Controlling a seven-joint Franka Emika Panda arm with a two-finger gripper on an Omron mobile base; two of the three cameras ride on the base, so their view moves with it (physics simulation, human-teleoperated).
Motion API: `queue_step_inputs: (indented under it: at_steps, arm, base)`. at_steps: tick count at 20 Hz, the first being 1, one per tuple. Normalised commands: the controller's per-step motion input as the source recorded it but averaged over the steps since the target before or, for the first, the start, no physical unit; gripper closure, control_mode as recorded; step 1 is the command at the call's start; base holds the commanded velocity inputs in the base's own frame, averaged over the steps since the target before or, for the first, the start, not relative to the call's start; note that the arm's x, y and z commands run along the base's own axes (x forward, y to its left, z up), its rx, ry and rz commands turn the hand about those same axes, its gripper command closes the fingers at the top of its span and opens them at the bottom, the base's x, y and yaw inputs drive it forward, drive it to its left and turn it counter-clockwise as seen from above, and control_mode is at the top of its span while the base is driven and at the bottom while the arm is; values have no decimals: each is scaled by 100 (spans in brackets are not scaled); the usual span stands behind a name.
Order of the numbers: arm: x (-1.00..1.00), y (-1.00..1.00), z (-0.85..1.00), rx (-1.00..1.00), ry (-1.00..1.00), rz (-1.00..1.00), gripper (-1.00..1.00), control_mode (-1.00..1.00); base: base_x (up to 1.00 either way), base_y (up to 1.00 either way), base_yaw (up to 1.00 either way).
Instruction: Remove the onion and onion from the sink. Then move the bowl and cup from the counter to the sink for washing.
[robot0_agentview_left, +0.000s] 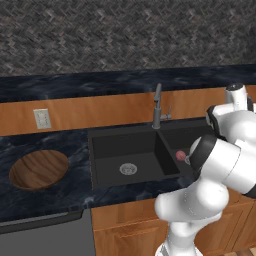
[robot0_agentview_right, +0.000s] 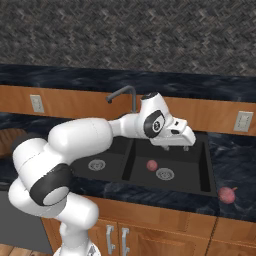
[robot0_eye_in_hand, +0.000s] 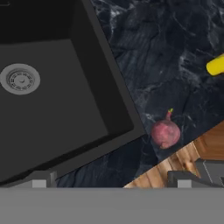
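Note:
One pinkish-red onion (robot0_agentview_left: 180, 156) (robot0_agentview_right: 152, 165) lies in the right basin of the black sink (robot0_agentview_left: 100, 150) (robot0_agentview_right: 207, 165) (robot0_eye_in_hand: 100, 74), close to the divider. The other onion (robot0_agentview_right: 227, 194) (robot0_eye_in_hand: 165, 133) rests on the dark counter right of the sink, near the front edge. My gripper (robot0_agentview_right: 176, 147) (robot0_eye_in_hand: 111, 180) hangs open and empty above the right basin's right side. The wooden bowl (robot0_agentview_left: 38, 169) sits on the counter left of the sink. An edge of the yellow cup (robot0_eye_in_hand: 216, 64) shows on the counter beyond the onion.
A grey gooseneck faucet (robot0_agentview_left: 157, 107) (robot0_agentview_right: 122, 95) stands behind the sink divider. Each basin has a round metal drain (robot0_agentview_left: 128, 168) (robot0_agentview_right: 165, 173) (robot0_eye_in_hand: 19, 79). Wall outlets (robot0_agentview_left: 42, 118) (robot0_agentview_right: 243, 121) sit on the wooden backsplash. Wood cabinets run below the counter.

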Motion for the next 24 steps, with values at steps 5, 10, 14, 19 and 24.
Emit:
queue_step_inputs:
  at_steps: [5,10,14,19,24]
  arm:
    - [23,27,5,-1,12,12,-100,-100]
    - [9,21,-3,1,-7,20,-100,-100]
    - [15,22,-9,2,-13,18,-100,-100]
    - [25,21,-10,7,-11,14,-100,-100]
    - [26,22,-14,8,-8,14,-100,-100]
  base:
    - [0,0,0]
    - [0,0,0]
    - [0,0,0]
    - [0,0,0]
    - [0,0,0]
